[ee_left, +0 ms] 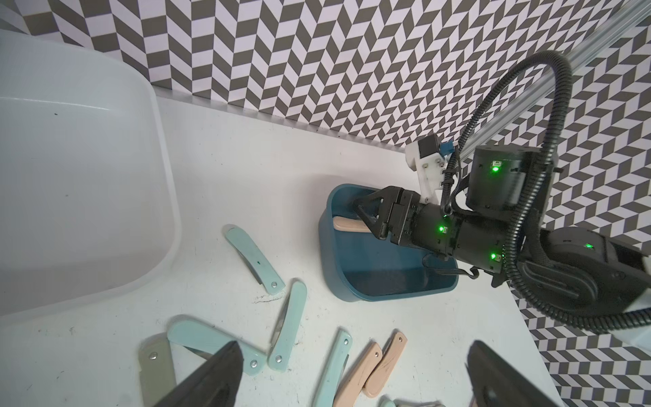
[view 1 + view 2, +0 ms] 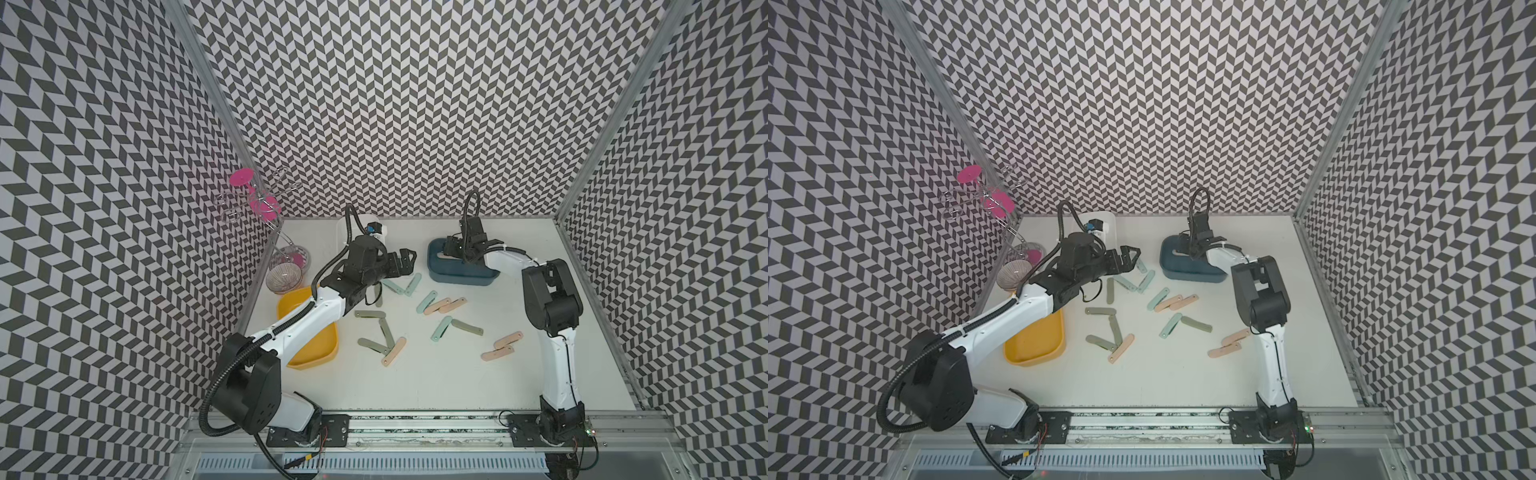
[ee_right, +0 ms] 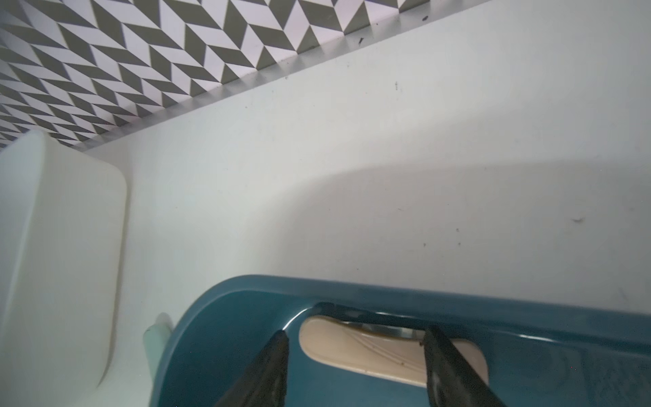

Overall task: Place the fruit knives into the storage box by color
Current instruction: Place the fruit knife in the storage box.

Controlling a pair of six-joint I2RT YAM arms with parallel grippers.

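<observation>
The right arm (image 2: 548, 299) reaches over the dark blue storage box (image 2: 461, 279) with the right jaws lowered inside it. In both top views the black fingers hide nearly everything below them, leaving only a sliver of pink. The right wrist view shows more. A peach-pink fruit knife (image 3: 370, 349) lies flat on the box floor under the right jaws, which stand apart and are not clamped on it. One finger (image 3: 447, 366) crosses in front of the knife, and I cannot tell whether it touches. The left wrist view catches the same knife's rounded end poking out past those jaws. The left arm (image 2: 307, 320) holds the left jaws wide apart above the desk (image 2: 436, 386), between the white box (image 1: 88, 176) and the blue one. Just below and ahead of them lie pale mint knives (image 1: 255, 259), whose rivets show only in the left wrist view. The top views take in the other fruit knives (image 2: 438, 306), pink, mint and olive knives (image 2: 369, 314), scattered on the desk behind both jaws. They also show the yellow box (image 2: 316, 353) under the left arm, well behind its jaws.
</observation>
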